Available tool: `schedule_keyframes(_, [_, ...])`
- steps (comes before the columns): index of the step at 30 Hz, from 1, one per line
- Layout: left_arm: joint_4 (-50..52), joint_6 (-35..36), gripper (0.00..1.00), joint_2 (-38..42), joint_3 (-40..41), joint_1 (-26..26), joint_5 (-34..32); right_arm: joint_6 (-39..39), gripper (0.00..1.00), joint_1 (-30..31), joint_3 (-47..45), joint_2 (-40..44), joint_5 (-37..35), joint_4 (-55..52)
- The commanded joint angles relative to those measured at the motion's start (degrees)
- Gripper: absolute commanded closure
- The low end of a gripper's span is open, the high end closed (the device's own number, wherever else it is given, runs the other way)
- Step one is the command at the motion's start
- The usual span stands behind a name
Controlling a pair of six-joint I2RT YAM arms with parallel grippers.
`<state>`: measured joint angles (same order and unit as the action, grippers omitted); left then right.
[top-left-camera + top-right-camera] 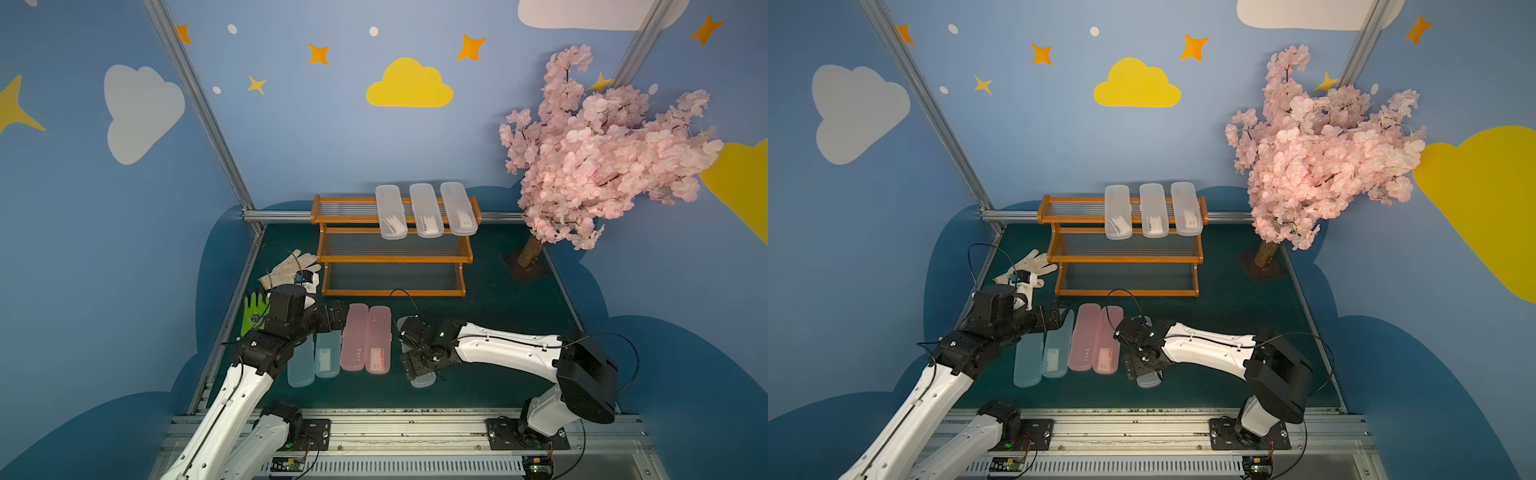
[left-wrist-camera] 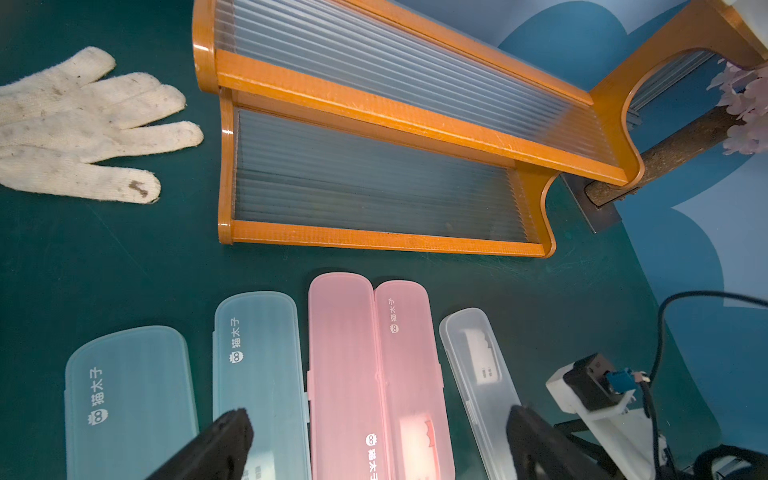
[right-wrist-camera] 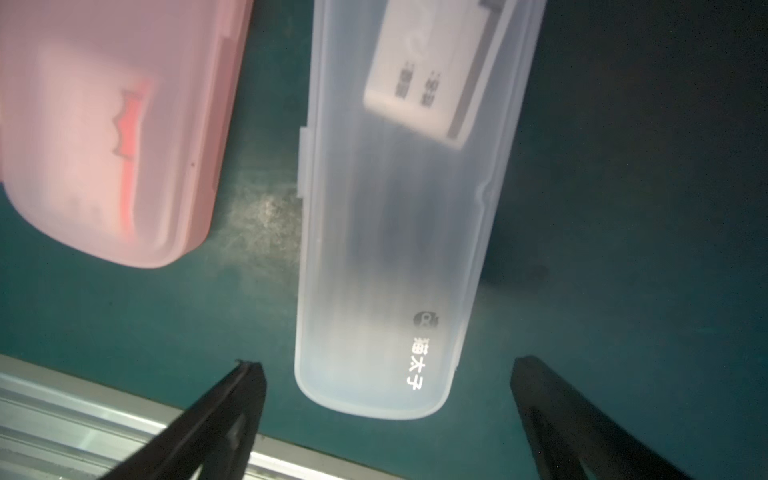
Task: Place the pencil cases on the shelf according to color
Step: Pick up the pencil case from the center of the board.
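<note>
- My right pincer [image 3: 384, 365] stands wide open and holds nothing; its two fingers flank one rounded end of the clear case [image 3: 395, 228]
- The clear case lies flat on the mat [image 1: 498, 332], just beside the pink cases [image 1: 365, 338] but apart from them; in both top views it sits directly under my right pincer, with only its ends showing
- Its long axis runs toward the shelf [image 1: 395, 259], roughly parallel to the pink cases; my jaw line crosses that axis, so each finger faces a long side
- My left pincer [image 2: 378, 417], also open and empty, hangs over the blue cases [image 1: 316, 357], with the pink cases between it and the clear case; the right arm is the nearer one
- Judgement: the next move calls for a straight descent, then a close across the case's width
- Three clear cases [image 1: 424, 210] lie on the top tier, with free room toward my left
</note>
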<state>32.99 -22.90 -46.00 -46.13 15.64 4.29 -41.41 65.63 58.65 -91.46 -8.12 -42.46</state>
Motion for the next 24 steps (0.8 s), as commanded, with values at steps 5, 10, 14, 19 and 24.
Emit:
schedule_keyframes(5, [0.83,1.09,0.00,2.56,-0.93,-1.06,-2.40,-3.15,0.01,1.30,-6.67,2.75,0.34,3.30])
schedule_keyframes(10, [-1.12,1.59,0.00,3.14,-0.03,-1.05,-2.19,-3.63,0.02,2.98,-5.70,3.11,0.55,2.73])
schedule_keyframes(14, [-1.29,1.77,0.00,1.53,-0.34,-1.09,-0.37,-4.86,0.01,4.58,-4.55,2.08,-0.58,2.05])
schedule_keyframes(19, [-0.95,1.49,0.00,0.05,-0.88,-1.08,0.65,-6.02,0.01,4.47,-2.03,-2.70,-0.06,1.34])
schedule_keyframes(24, [-0.87,1.36,0.00,0.29,-0.90,-1.13,1.18,-8.27,0.01,3.93,-0.91,-5.69,0.64,1.29])
